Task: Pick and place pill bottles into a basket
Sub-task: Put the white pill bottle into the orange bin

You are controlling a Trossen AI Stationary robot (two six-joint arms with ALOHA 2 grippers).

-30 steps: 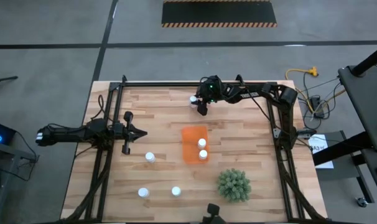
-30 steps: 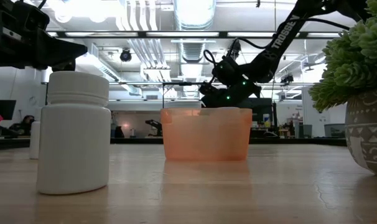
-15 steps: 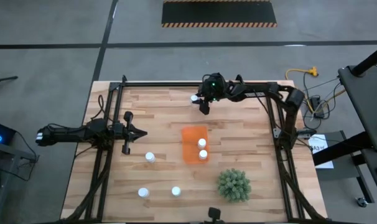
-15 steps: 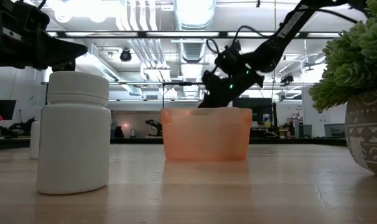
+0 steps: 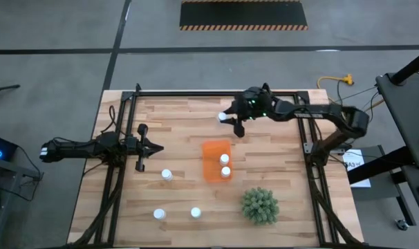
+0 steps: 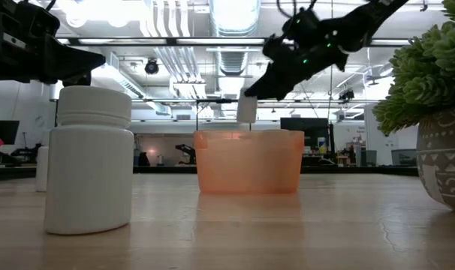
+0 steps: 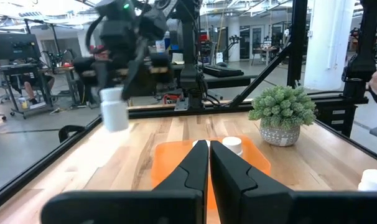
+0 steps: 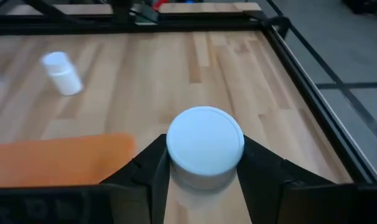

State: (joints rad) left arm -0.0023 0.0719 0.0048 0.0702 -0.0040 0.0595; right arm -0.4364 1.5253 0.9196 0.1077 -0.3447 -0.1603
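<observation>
Right now your right gripper (image 5: 231, 119) is clamped on a pill bottle (image 5: 223, 117), carrying it above the counter (image 5: 175, 138) at the basket's (image 5: 211, 151) 12 o'clock. Two bottles already sit inside; three wait at its 7 to 9 o'clock. Next, I judge, bring it over an open spot, lower, then release. Your left gripper (image 5: 157, 146) waits, clenched empty, at 9 o'clock.

Grey concrete floor (image 5: 50, 62) surrounds the wooden table (image 5: 175, 124); a hazard-striped black mat (image 5: 243, 14) lies at twelve o'clock. Overhead, ducts (image 6: 231, 56) and bright ceiling lights (image 6: 100, 11).
</observation>
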